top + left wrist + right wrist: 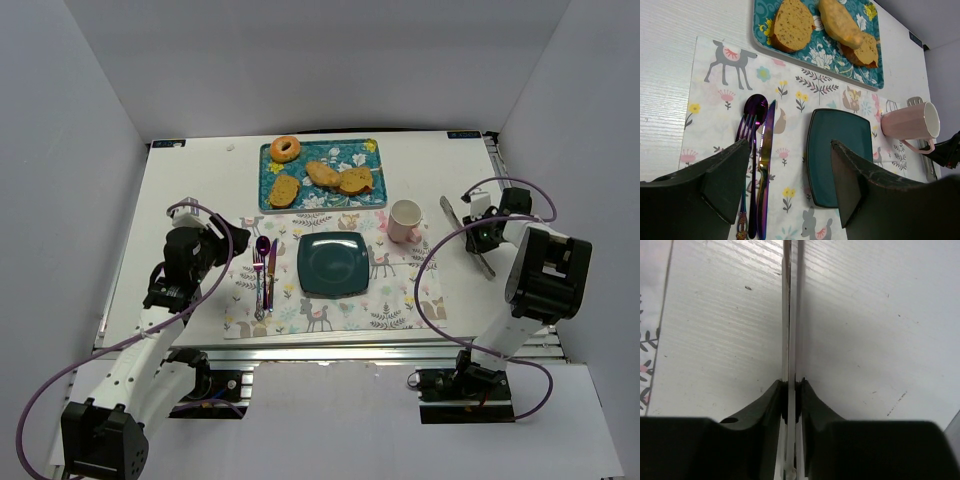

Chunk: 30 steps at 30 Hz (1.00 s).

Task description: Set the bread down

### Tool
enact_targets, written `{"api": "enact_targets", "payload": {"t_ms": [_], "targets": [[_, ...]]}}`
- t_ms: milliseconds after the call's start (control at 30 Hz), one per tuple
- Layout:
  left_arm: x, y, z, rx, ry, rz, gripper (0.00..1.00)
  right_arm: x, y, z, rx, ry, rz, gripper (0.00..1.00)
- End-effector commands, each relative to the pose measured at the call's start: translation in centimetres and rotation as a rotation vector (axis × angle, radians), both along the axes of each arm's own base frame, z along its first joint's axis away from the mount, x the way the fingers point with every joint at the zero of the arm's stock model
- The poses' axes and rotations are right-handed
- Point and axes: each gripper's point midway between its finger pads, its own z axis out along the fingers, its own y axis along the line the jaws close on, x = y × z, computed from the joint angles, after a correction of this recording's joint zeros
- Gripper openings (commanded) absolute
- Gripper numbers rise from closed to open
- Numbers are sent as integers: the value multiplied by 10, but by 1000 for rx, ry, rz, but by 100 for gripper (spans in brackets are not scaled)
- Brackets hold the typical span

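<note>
Three bread slices (322,174) and a bagel (286,149) lie on the teal floral tray (320,150) at the back. The slices also show in the left wrist view (791,25). A dark teal square plate (333,264) sits empty on the placemat (400,310); it also shows in the left wrist view (840,150). My left gripper (215,245) is open and empty, hovering over the placemat's left side (790,143). My right gripper (478,232) is shut on thin metal tongs (791,315) at the table's right, its fingers (775,395) pressing both blades together (791,385).
A pink mug (404,220) stands upright right of the plate. A purple fork, spoon and knife (264,275) lie left of the plate, under my left gripper (760,150). White walls enclose the table.
</note>
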Motion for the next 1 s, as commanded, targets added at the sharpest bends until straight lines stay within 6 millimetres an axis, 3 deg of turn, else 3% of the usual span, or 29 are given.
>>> {"api": "enact_targets", "payload": {"t_ms": [0,100,200,300,433,533,567,600,733,767,967], "targets": [[3,4,25,-2,-60,17,75,-6,-9,2,-48,-4,4,21],[4,4,28,0,-64,15,75,13,8,52,36,-112,48,8],[4,3,32,1,-72,11,75,34,29,121,145,-253,92,1],[5,1,34,-14,-79,10,75,43,53,173,253,-312,116,1],[7,0,36,-34,-89,10,75,52,91,219,368,-354,152,8],[7,0,39,-37,-91,10,75,55,127,241,436,-360,212,17],[8,0,42,-37,-96,10,75,55,136,245,444,-363,233,24],[7,0,42,-35,-95,11,75,54,155,248,455,-356,266,26],[7,1,47,-35,-100,19,75,60,192,253,462,-353,329,31],[6,2,48,-35,-101,23,75,63,196,258,458,-365,341,32],[3,5,51,-53,-114,47,75,73,217,244,378,-359,393,34]]}}
